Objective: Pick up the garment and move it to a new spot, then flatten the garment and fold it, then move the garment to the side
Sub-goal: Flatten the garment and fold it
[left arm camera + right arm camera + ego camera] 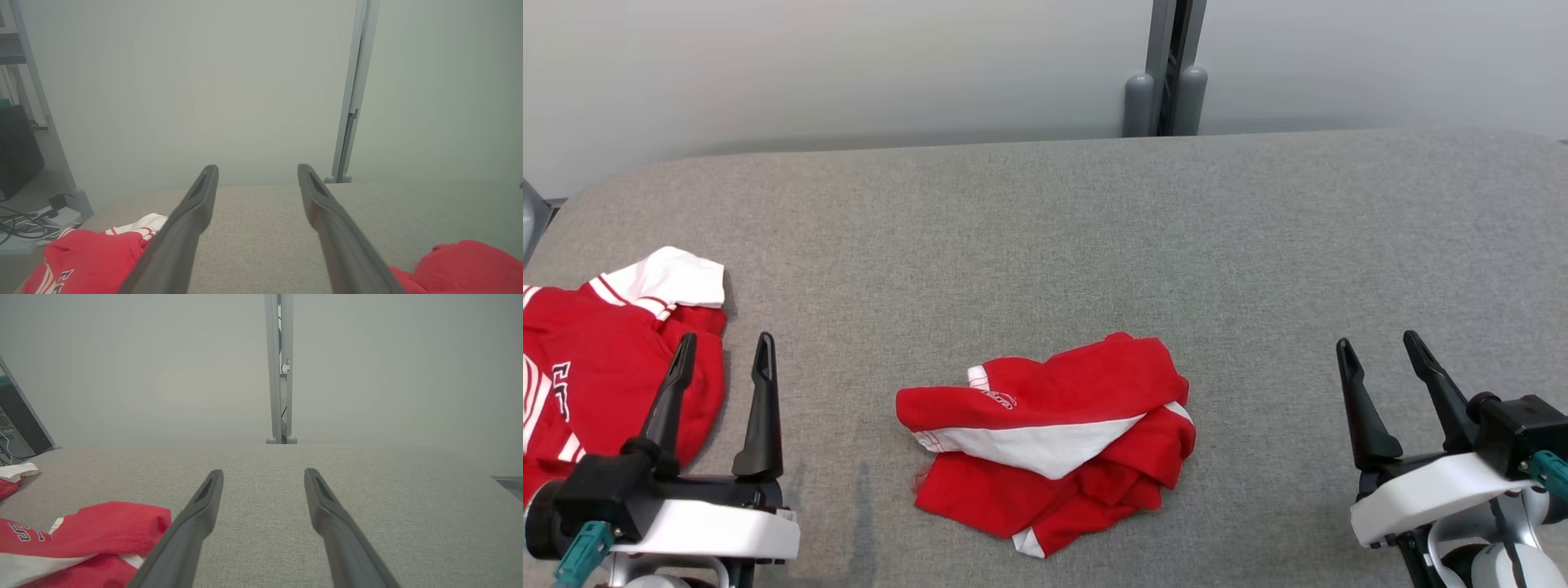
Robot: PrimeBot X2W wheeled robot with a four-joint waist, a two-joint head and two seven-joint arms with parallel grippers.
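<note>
Garment [1045, 445], a crumpled red-and-white heap, lies on the grey table [1094, 229] toward the 6 o'clock edge of the head view, its long axis running roughly from 9 to 3 o'clock. It sits between the grippers, at about 4 o'clock from the left gripper [726, 339] and 8 o'clock from the right gripper [1376, 340]; both stand with fingers spread wide, empty and clear of the cloth. The left gripper appears marginally nearer, though a second red garment [613, 359] lies at its 9 o'clock.
</note>
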